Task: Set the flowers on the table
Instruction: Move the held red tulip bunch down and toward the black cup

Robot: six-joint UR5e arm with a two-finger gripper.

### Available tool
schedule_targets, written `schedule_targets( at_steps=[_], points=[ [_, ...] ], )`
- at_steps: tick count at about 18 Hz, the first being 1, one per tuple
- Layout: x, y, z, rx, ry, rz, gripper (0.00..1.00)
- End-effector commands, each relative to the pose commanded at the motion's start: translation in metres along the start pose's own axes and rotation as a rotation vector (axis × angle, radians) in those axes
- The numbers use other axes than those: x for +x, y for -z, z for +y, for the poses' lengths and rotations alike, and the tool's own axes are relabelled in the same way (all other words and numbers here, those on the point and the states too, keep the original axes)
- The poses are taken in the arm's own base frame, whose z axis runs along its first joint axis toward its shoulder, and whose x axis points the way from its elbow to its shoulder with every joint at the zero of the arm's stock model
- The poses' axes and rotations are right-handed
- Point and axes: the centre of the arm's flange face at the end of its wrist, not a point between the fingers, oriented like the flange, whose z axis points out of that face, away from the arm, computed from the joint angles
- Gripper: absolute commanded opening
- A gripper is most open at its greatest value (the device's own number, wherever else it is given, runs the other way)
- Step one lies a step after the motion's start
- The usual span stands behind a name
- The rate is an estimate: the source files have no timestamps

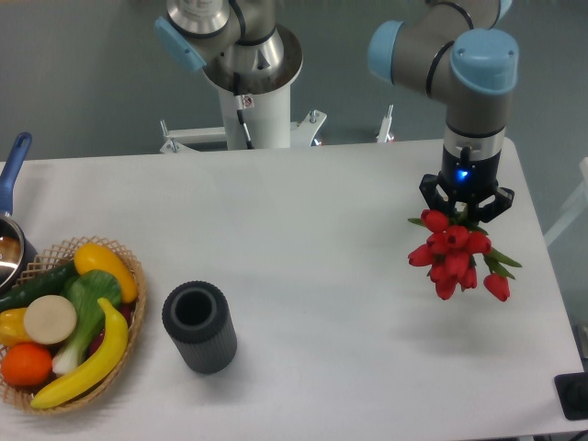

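Observation:
The flowers (455,255), a bunch of red tulip buds with green leaves, hang buds-down from my gripper (465,209) at the right side of the table (322,239). The gripper is shut on the stems, which are mostly hidden between its black fingers. The bunch is held above the tabletop; a faint shadow lies on the white surface below it. The arm reaches down from above at the right.
A dark ribbed cylinder (199,326) stands upright at front centre-left. A round wicker basket (129,317) with toy fruit and vegetables sits at the front left. A pot with a blue handle (13,165) is at the left edge. The robot's base (257,101) stands behind the table.

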Motion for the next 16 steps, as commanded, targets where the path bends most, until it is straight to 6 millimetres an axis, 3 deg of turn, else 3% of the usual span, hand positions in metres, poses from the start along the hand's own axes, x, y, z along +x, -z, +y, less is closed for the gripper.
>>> schedule_targets(
  at_steps=[5,7,10,15,16],
  points=[
    [0.004,-0.007,0.000,-0.006,0.012,0.014,0.01],
    [0.005,-0.023,0.001,-0.018,0.014,0.037,0.01],
    [0.018,-0.044,-0.016,-0.037,-0.023,0.067,0.01],
    [0.032,-0.059,-0.034,-0.039,-0.056,0.094,0.23],
    [0.032,-0.059,-0.035,-0.037,-0.059,0.095,0.39]
  ],
)
